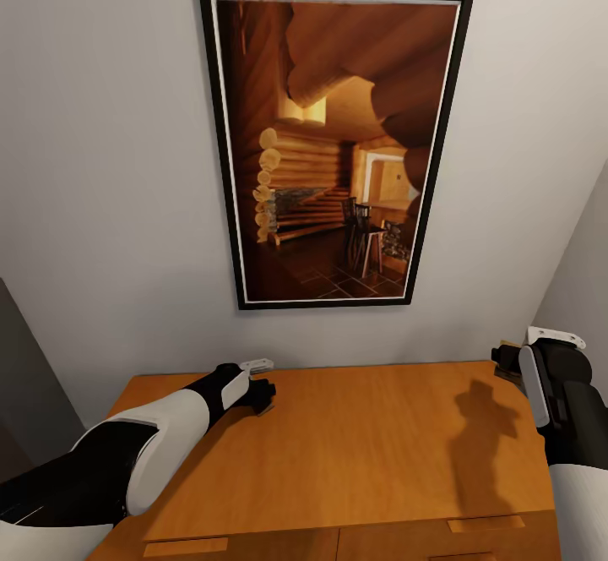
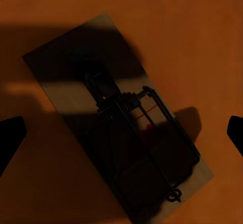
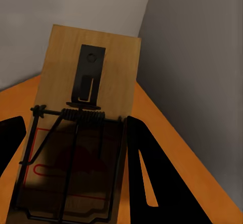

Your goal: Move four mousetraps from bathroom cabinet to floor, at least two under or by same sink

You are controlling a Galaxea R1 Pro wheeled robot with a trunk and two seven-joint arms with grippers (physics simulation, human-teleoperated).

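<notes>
Left gripper (image 2: 121, 133) fingers apart, hovering over a mousetrap (image 2: 119, 118) lying flat on the cabinet (image 1: 363, 443) top, lower left in head view. Right gripper (image 3: 71, 148) clamps a second mousetrap (image 3: 83, 128), lower right.

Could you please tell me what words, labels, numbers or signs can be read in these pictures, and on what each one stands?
None can be read.
Mousetrap under the left arm: a faint red mark on the board, too dark to tell as text.
Mousetrap at the right arm: red outline printed on the wood, no letters legible.
Framed picture on the wall: a log-cabin interior, no writing.
Cabinet: plain wood, no label.
</notes>
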